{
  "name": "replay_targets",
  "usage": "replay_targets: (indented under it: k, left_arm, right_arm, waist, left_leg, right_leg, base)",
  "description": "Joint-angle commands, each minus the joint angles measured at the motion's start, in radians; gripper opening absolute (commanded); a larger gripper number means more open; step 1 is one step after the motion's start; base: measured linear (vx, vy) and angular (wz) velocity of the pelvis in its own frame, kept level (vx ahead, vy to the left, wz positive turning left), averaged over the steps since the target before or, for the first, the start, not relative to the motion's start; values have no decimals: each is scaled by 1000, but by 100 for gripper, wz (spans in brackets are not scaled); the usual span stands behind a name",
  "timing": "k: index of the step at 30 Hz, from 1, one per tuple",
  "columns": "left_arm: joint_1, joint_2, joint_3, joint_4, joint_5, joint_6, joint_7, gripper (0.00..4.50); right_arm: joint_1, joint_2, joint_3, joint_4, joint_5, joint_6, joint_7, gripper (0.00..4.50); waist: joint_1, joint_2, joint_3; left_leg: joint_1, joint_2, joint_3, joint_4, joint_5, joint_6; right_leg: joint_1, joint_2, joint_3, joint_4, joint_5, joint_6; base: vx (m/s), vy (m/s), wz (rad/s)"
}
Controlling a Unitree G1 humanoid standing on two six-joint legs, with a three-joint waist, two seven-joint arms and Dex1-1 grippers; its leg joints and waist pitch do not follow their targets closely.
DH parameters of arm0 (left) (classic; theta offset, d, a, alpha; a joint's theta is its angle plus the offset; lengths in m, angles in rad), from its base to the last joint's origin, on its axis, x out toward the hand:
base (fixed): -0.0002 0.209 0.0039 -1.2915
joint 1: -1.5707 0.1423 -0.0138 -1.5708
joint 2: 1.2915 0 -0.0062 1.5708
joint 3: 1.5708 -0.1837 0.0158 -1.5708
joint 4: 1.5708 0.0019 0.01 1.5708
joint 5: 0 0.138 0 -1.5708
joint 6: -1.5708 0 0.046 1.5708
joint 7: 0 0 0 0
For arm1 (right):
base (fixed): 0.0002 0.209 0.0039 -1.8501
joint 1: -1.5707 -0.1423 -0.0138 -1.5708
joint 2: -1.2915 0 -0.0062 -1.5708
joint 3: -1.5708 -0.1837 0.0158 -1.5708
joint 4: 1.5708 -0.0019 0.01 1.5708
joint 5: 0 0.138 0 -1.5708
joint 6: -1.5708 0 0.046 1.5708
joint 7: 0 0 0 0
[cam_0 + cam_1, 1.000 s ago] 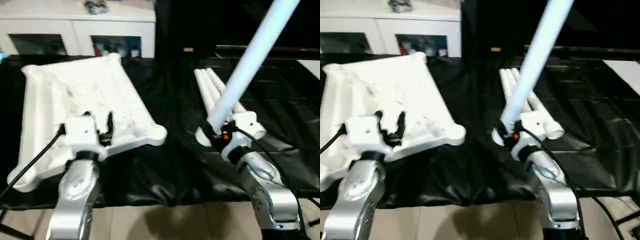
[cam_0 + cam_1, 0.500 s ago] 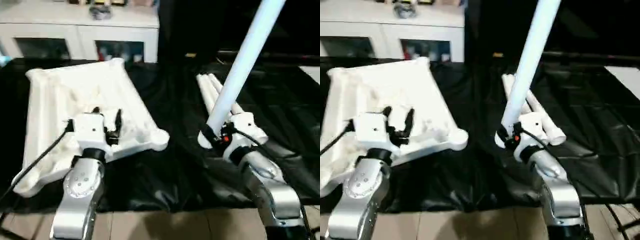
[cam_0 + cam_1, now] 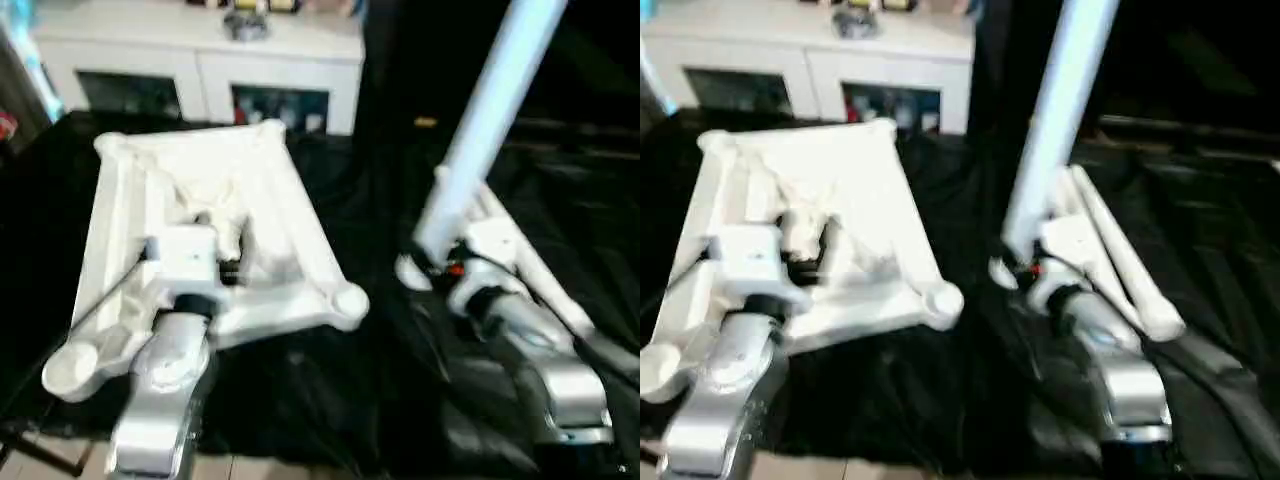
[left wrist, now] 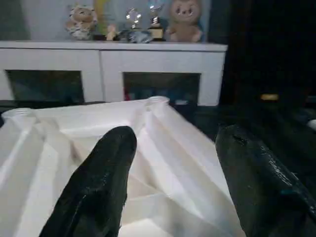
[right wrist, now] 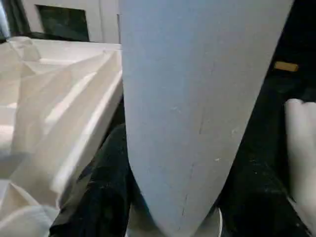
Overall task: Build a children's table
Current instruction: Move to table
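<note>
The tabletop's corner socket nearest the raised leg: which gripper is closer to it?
Right. The left gripper hovers open over the tabletop, farther from that socket; the right gripper, holding the leg, stands nearer across black cloth.

standing at back: white cabinet with 2 dark glass doors | sitting on its top: plush toys and small trophies | covering work surface: wrinkled black cloth, catching glare | showing at near edge: pale tiled floor | lying dark: area right of cabinet
</note>
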Motion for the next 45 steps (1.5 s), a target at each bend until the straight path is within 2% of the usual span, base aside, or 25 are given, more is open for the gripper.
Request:
replay_targets:
  k: [1, 2, 3, 4, 5, 6, 7, 8, 9, 10, 11, 12, 13, 14, 15, 16, 17, 18, 19, 20, 21, 24, 28, 40, 45]
  left_arm:
    - [-13, -2, 5, 7, -1, 0, -7, 302]
    - [-15, -2, 6, 8, -1, 1, -9, 302]
    - [-18, -3, 5, 10, -2, 0, -12, 302]
    - [-18, -3, 5, 10, -2, 0, -12, 302]
    - [-20, -3, 3, 13, -1, 1, -13, 302]
    - [-21, -3, 2, 14, -1, 3, -13, 302]
    - [-21, -1, -1, 17, -2, 1, -16, 302]
    - [-22, 1, -3, 19, -3, -1, -19, 302]
    - [-24, 5, -8, 23, -4, 2, -28, 302]
    - [-24, 6, -9, 25, -4, 2, -32, 302]
    - [-25, 8, -12, 28, -3, 1, -38, 302]
    - [-24, 15, -19, 30, -27, 4, -76, 302]
    - [-24, 18, -22, 31, -41, 5, -97, 302]
    - [-16, 61, -53, 31, -66, 19, -189, 302]
    - [-11, 81, -65, 29, -81, 23, -229, 302]
    - [-9, 89, -71, 28, -87, 25, -246, 302]
    - [-5, 105, -81, 25, -101, 28, -282, 302]
    - [-1, 140, -99, 24, -112, 40, -335, 302]
    - [1, 177, -119, 26, -123, 48, -392, 302]
    - [1, 210, -134, 28, -138, 62, -446, 302]
    - [0, 238, -146, 32, -148, 78, -489, 302]
    - [-10, 323, -178, 52, -162, 118, -610, 302]
    - [-29, 405, -181, 85, -198, 161, -732, 302]
    - [-68, 475, -178, 170, -170, 165, -779, 211]
    - [-57, 495, -187, 182, -175, 147, -825, 175]
  right_arm:
    - [-8, -11, -4, -1, 1, -9, -6, 188]
    - [-8, -11, -3, -1, 1, -9, -7, 188]
    - [-5, -12, -2, 0, 0, -11, -8, 188]
    - [-5, -12, -2, 0, 0, -11, -8, 188]
    - [-1, -13, -1, -1, -1, -12, -11, 188]
    - [0, -12, -1, -1, -1, -11, -12, 188]
    - [3, -11, -2, -4, -1, -9, -14, 188]
    - [5, -9, -3, -5, -4, -9, -14, 188]
    - [10, -7, -5, -10, -5, -7, -14, 188]
    - [12, -7, -5, -11, -5, -6, -15, 188]
    - [14, -7, -4, -14, -6, -5, -15, 188]
    - [17, -8, -3, -18, -2, -2, -14, 188]
    - [19, -9, -3, -21, 1, -1, -14, 188]
    - [25, -17, -4, -36, 27, 11, 11, 188]
    - [26, -19, -5, -41, 36, 13, 20, 188]
    - [27, -19, -6, -43, 40, 14, 24, 188]
    - [28, -21, -7, -47, 47, 15, 32, 188]
    - [26, -21, -11, -48, 63, 23, 44, 188]
    - [24, -22, -13, -48, 70, 25, 53, 188]
    - [21, -22, -17, -44, 80, 31, 63, 188]
    - [19, -20, -21, -41, 94, 41, 73, 188]
    - [8, -22, -23, -30, 109, 71, 84, 188]
    - [-3, -44, -6, -10, 121, 75, 120, 188]
    - [-39, -52, 27, 28, 133, 64, 194, 188]
    - [-44, -53, 29, 36, 140, 63, 213, 188]
  waist:
    - [-52, 11, -71]
    - [-51, 4, -68]
    - [-17, -56, -43]
    - [14, -67, -24]
    - [31, -58, -44]
    - [33, -55, -36]
    - [32, -43, -33]
    - [27, -12, -32]
    - [17, 42, -32]
    - [-6, 37, 1]
    - [-29, 49, -10]
    - [-46, 64, -50]
    - [-63, 57, -56]
    - [-57, 44, -60]
    - [-54, 32, -62]
    - [-36, -19, -67]
    - [-19, -21, -61]
    - [-11, -29, -63]
    - [-10, -28, -65]
    - [-14, -12, -59]
    - [-19, -2, -52]
    - [-20, 19, -35]
    - [-14, 22, -17]
    - [7, 22, -29]
    - [13, 22, -42]
  left_leg:
    - [179, 167, -146, -84, 421, 521]
    - [174, 167, -151, -83, 436, 551]
    - [20, -21, -11, -23, 205, 393]
    - [-39, -84, 26, 31, 75, 341]
    - [-93, -57, 6, 99, 24, 220]
    - [-105, -50, 1, 104, 36, 162]
    - [-122, -38, -1, 85, 87, 90]
    - [-103, -9, -1, 16, 143, 75]
    - [-43, 23, -2, -57, 109, 63]
    - [-33, 42, -26, -104, -71, 60]
    - [-19, 62, -60, -122, -153, 81]
    - [114, 112, -128, -116, -213, 169]
    - [123, 124, -148, -108, -118, 255]
    - [106, 131, -152, -62, 368, 485]
    - [84, 125, -151, -52, 540, 514]
    - [-1, 34, -87, 1, 651, 400]
    - [-57, -22, -49, 17, 586, 331]
    - [-77, -39, -27, -3, 399, 214]
    - [-76, -34, -25, -15, 334, 167]
    - [-57, -23, -21, -43, 191, 74]
    - [-49, -11, -21, -58, 119, 39]
    - [-29, 19, -13, -86, -46, -5]
    - [-10, 27, 7, -102, -292, -57]
    - [-26, 28, 26, -101, -157, -48]
    - [-32, 32, 33, -91, -7, -21]
  right_leg:
    - [-128, -54, 23, 68, -35, -39]
    - [-142, -70, 37, 78, -36, -20]
    - [-4, -88, 110, -46, 102, -66]
    - [53, -115, 167, -106, 3, -91]
    - [126, -179, 216, -116, -33, -193]
    - [124, -172, 203, -114, -19, -226]
    - [131, -145, 169, -106, 40, -269]
    - [114, -113, 114, -113, 2, -275]
    - [87, -68, 52, -116, -92, -225]
    - [64, -28, 26, -106, -182, -180]
    - [57, 2, 11, -62, -190, -163]
    - [-30, -6, 15, 22, -98, -136]
    - [-53, -10, 20, 46, -50, -94]
    - [-117, -45, 56, 74, 66, 27]
    - [-120, -68, 80, 62, 132, 50]
    - [-73, -120, 137, -26, 354, 69]
    - [-38, -132, 143, -22, 464, 42]
    - [-11, -122, 136, -22, 625, 33]
    - [-1, -115, 128, -15, 680, 23]
    - [0, -86, 105, -19, 623, -22]
    - [-2, -75, 96, -32, 479, -64]
    - [-21, -63, 94, -52, 142, -190]
    - [-43, -70, 106, -81, -217, -188]
    - [-43, -70, 112, -75, -126, -173]
    - [-38, -65, 107, -52, 114, -203]
  base:
    - [155, -109, -9]
    - [63, -92, -23]
    - [63, -92, -23]
    - [48, -76, -1]
    - [68, -52, 12]
    - [68, -52, 12]
    - [78, -33, -2]
    - [82, -1, -2]
    - [82, -1, -2]
    - [90, 62, -8]
    - [137, 54, -1]
    - [137, 54, -1]
    - [137, 11, 5]
    - [75, -3, -10]
    - [75, -3, -10]
    - [24, -30, -21]
    - [0, 0, 0]
    - [0, 0, 0]
    - [0, 0, 0]
    - [-14, -62, -4]
    - [-14, -62, -4]
    - [0, 0, 0]
    - [-74, 9, 2]
    - [-15, 1, 1]
    - [0, 0, 0]
